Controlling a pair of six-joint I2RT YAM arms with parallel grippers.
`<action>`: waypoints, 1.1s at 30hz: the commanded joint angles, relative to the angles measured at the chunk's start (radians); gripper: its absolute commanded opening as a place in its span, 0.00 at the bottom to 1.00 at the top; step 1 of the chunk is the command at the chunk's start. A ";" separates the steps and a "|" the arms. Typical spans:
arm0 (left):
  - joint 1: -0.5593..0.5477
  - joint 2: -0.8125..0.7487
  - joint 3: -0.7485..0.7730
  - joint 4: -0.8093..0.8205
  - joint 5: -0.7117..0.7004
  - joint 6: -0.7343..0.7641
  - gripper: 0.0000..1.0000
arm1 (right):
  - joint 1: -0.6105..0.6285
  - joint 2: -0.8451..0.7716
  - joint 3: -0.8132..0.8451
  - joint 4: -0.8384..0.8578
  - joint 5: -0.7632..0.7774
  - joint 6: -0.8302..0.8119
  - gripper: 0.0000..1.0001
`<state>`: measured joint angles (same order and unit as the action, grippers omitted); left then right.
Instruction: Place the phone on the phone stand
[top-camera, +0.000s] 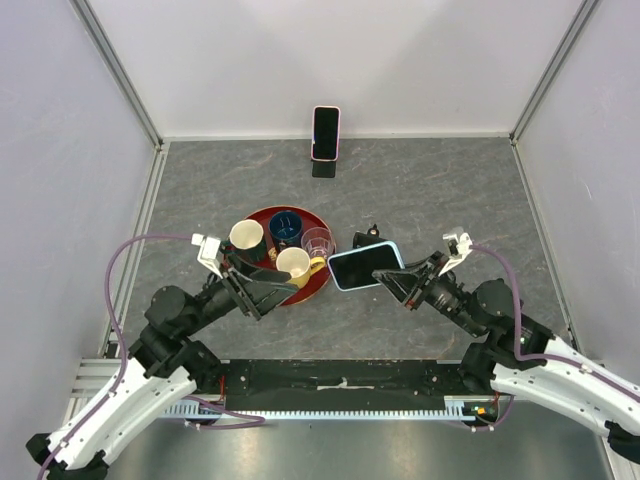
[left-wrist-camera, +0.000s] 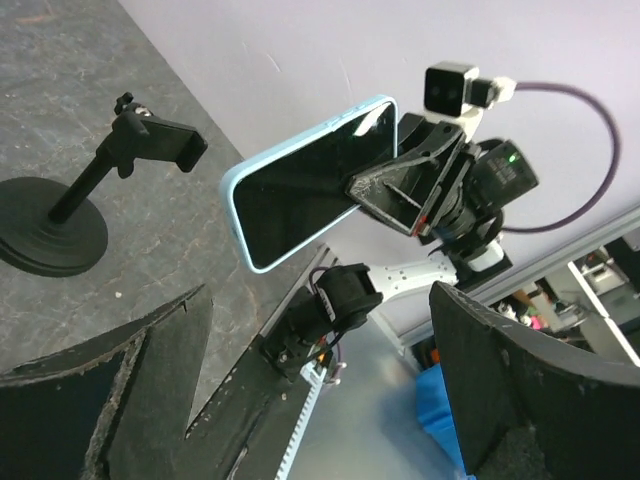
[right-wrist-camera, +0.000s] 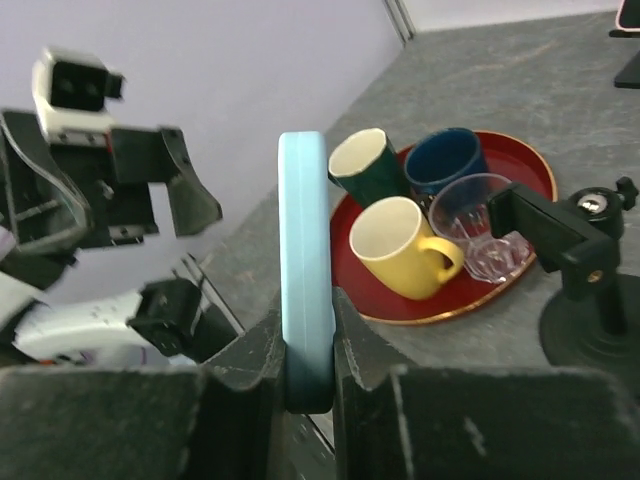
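The phone (top-camera: 363, 265), black-screened in a light blue case, is held level above the table in my right gripper (top-camera: 392, 277), which is shut on its right end. In the right wrist view the phone (right-wrist-camera: 305, 250) stands edge-on between the fingers (right-wrist-camera: 365, 350). The black phone stand (top-camera: 371, 237) with its round base sits just behind the phone, mostly hidden in the top view, and shows in the left wrist view (left-wrist-camera: 60, 215) and the right wrist view (right-wrist-camera: 585, 270). My left gripper (top-camera: 272, 290) is open and empty beside the red tray, facing the phone (left-wrist-camera: 310, 185).
A red round tray (top-camera: 315, 283) left of the stand holds a yellow mug (top-camera: 294, 264), a dark green cup (top-camera: 247, 237), a blue cup (top-camera: 285, 226) and a clear glass (top-camera: 317, 241). A second phone in a pink case (top-camera: 325, 133) stands at the back wall.
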<state>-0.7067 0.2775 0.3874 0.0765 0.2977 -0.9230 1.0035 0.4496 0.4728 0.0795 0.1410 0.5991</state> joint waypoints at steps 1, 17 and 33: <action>0.003 0.115 0.109 -0.124 0.095 0.191 0.95 | 0.001 0.004 0.177 -0.288 -0.069 -0.156 0.00; -0.019 0.543 0.151 0.440 0.664 0.027 0.96 | 0.003 0.253 0.322 -0.253 -0.521 -0.171 0.00; -0.053 0.620 0.136 0.436 0.624 0.052 0.35 | 0.003 0.301 0.305 -0.164 -0.558 -0.156 0.00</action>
<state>-0.7506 0.8986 0.5102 0.4721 0.8940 -0.8654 1.0050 0.7589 0.7525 -0.2291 -0.4210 0.4374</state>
